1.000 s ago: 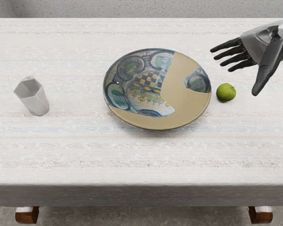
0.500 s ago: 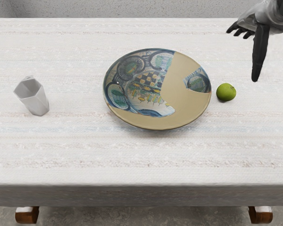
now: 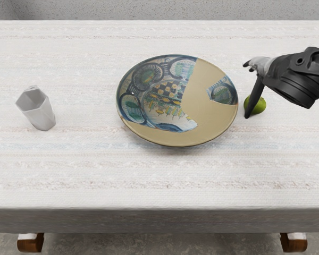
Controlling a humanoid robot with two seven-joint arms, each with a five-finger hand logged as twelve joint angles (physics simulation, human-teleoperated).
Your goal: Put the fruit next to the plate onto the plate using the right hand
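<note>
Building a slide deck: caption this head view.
Right hand poised at the green fruit beside the painted plate, grey cup far left.

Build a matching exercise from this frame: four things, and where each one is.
Things:
1 plate
2 green fruit
3 grey cup
4 right hand

Places:
a left part of the table
b beside the plate's right rim
c table centre
d over the fruit, reaching in from the right

Pairs: 1-c, 2-b, 3-a, 4-d
</note>
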